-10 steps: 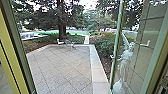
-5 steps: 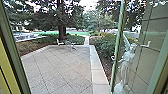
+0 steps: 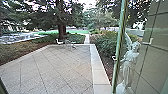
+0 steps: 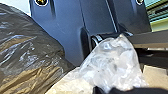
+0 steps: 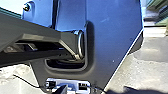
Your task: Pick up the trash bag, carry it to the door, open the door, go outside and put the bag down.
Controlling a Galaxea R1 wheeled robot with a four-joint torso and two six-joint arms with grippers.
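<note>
1. Paved patio [image 3: 57, 67]: open room ahead, broad nearby and narrowing toward its far edge. Along its right side runs a pale stone border [image 3: 99, 72], a planting bed [image 3: 18, 51] along its left.
2. Large tree [image 3: 61, 27]: beyond the far edge, dark trunk, spreading branches.
3. Glass door [image 3: 143, 67]: stands to the right with its green upright edge [image 3: 120, 47] toward the patio, limiting room on that side.
4. Trash bag [image 4: 27, 55]: dark, shiny, wrinkled plastic, beside the robot's wide dark plate [image 4: 67, 25] in the left wrist view. Which way it points, and its long axis, I cannot tell; just part shows.
5. Pale statue [image 3: 130, 62] (a robed figure, it seems), seen in or through the door's glass.
6. Clear plastic [image 4: 115, 62]: crumpled, rising to a peak near the trash bag.
7. Pale outdoor furniture [image 3: 66, 45]: small, near the patio's far edge.
8. Left gripper [image 4: 106, 90] and right gripper: whether clenched, released or grasping, I cannot tell.
</note>
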